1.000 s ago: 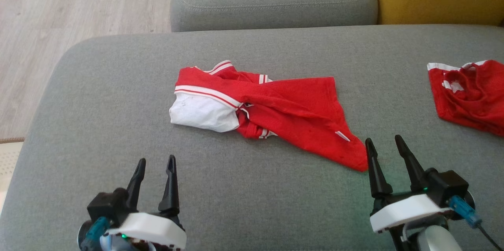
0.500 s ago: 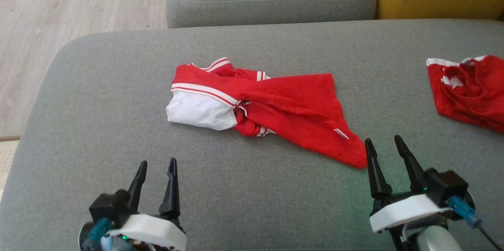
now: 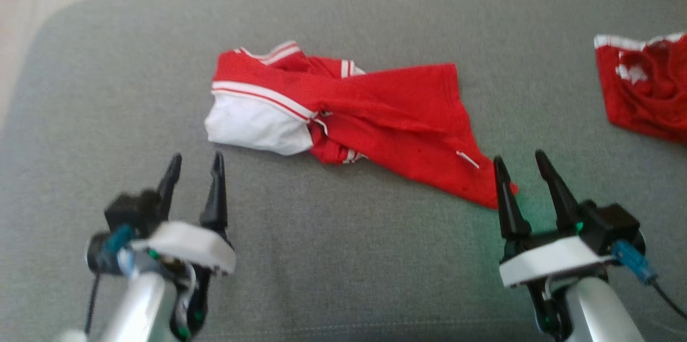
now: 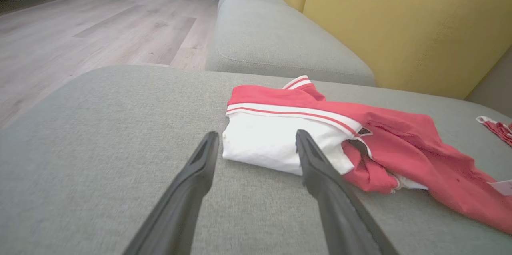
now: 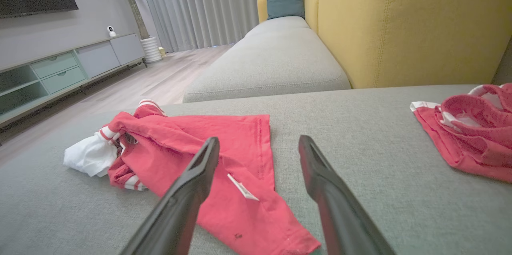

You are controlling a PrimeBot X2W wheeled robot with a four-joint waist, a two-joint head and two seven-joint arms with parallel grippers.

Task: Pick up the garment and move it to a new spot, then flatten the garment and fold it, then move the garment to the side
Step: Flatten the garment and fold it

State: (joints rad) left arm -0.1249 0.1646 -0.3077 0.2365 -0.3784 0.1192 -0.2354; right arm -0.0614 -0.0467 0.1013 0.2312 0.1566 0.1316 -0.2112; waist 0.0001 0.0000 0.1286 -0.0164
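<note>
- The left jaws stand wide and empty between 8 and 9 o'clock in the head view, their long dark fingers [image 3: 216, 191] over the grey fabric sofa seat [image 3: 343, 256].
- The crumpled red fabric garment with a white panel and white stripes [image 3: 375, 111] lies on the middle of the seat. Its white folded end is at 1 o'clock from the left jaws, near them but apart. In the left wrist view that white end sits straight ahead at 12 o'clock, just past the fingertips.
- The right jaws stand wide and empty between 3 and 4 o'clock in the head view. The garment's pointed red corner is at 10 o'clock from them, and one finger crosses it there; I cannot tell whether they touch. In the right wrist view one finger lies over red cloth, the other over bare seat.
- A second crumpled red garment with white trim [image 3: 644, 89] lies at 2 o'clock from the right jaws, well apart.
</note>
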